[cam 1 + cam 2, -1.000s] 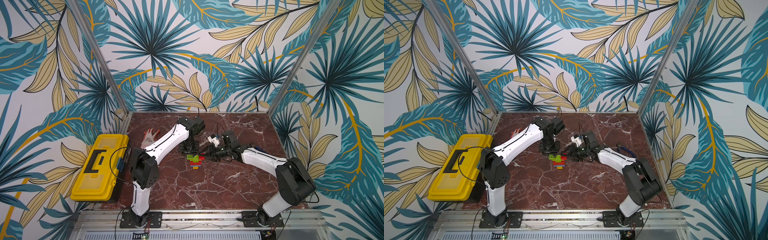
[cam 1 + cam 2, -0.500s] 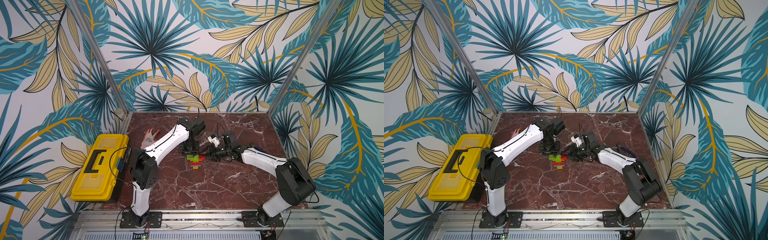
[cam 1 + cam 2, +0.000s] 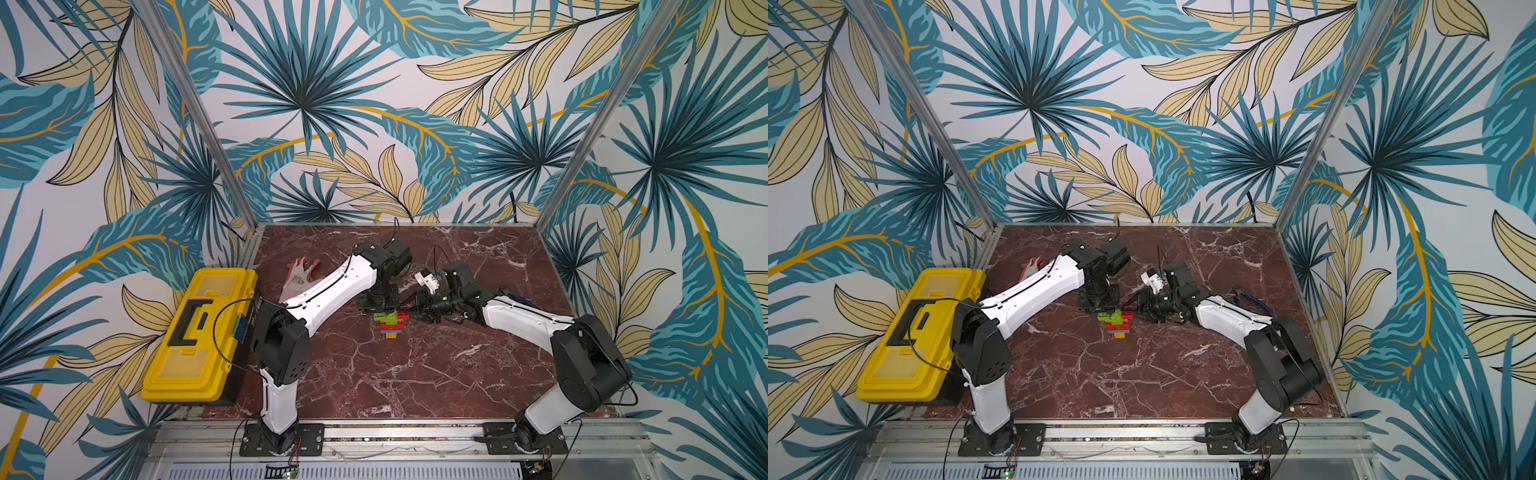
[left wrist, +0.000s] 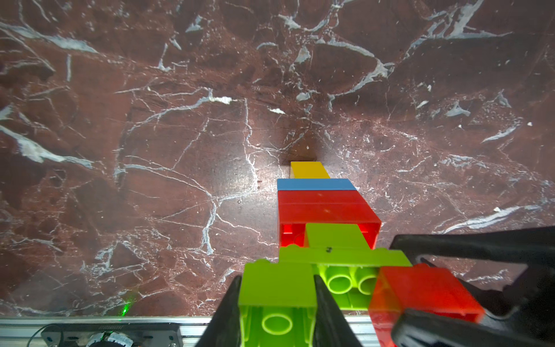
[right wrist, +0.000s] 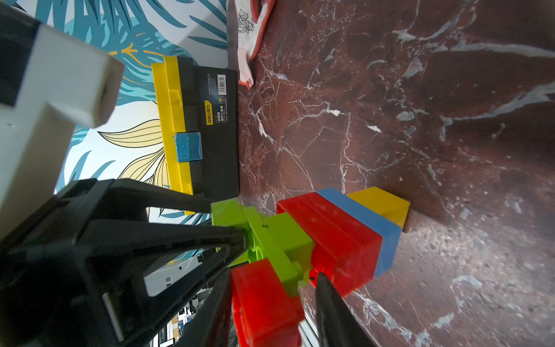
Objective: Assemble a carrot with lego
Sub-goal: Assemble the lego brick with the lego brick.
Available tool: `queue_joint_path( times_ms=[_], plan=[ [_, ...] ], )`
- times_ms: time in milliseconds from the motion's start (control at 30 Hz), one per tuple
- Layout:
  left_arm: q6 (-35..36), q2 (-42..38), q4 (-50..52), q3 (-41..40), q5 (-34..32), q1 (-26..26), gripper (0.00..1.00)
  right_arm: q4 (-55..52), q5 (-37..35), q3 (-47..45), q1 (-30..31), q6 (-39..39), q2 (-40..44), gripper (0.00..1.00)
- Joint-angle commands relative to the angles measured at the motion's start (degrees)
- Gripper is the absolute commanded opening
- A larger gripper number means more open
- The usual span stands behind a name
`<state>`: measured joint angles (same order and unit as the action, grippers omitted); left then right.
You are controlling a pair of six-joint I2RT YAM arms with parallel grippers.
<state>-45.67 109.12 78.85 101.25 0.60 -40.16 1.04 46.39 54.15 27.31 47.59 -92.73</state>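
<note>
1. Location of the work. The carrot (image 3: 391, 325) stands near the middle of the marble table (image 3: 415, 374), between the 2 arms. Both top views show it there (image 3: 1117, 326).

2. Orientation. The carrot points tip down. The yellow tip (image 4: 307, 170) meets its own shadow on the tabletop. Above it come 1 blue layer (image 4: 315, 184), the red body (image 4: 324, 207) and the green leafy pieces at the upper end.

3. Left gripper (image 4: 277, 300). It comes down from above. Its fingers are pressed against opposite sides of 1 lime green brick (image 4: 276, 279) at the leafy end, pinching it.

4. Right gripper (image 5: 273, 279). It reaches in low from the side. Its fingers (image 5: 330, 306) bracket the small red brick (image 5: 264, 300), which sits against the green pieces. In the left wrist view both fingers meet the brick's sides, so it is gripped. In the right wrist view a thin gap seems to show on 1 side.

5. Surroundings. A yellow toolbox (image 3: 199, 332) sits at the table's left edge, well apart from the carrot. A white and red glove (image 3: 297, 276) lies beside the left arm, near the back.
</note>
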Motion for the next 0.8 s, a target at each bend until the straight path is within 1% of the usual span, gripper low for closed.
queue_joint_path(
  times_ms=[0,133,333,767],
  plan=[
    [-1.0,7.0,1.4,-4.9,-0.8,-1.3,0.1,-2.5,-1.0,-1.9,0.0,-0.6,-1.5,0.44],
    [-0.6,6.6,1.6,-3.5,-1.0,-1.3,0.11,-2.5,-1.0,-2.1,0.0,-0.6,-1.5,0.44],
    [0.2,4.9,1.7,0.4,0.7,-1.1,0.13,-2.9,-1.2,-2.4,0.0,-0.9,-1.5,0.44],
    [0.3,4.5,1.6,1.2,3.0,-1.1,0.17,-6.5,-2.9,-3.9,0.0,-4.3,-2.9,0.43]
  ],
)
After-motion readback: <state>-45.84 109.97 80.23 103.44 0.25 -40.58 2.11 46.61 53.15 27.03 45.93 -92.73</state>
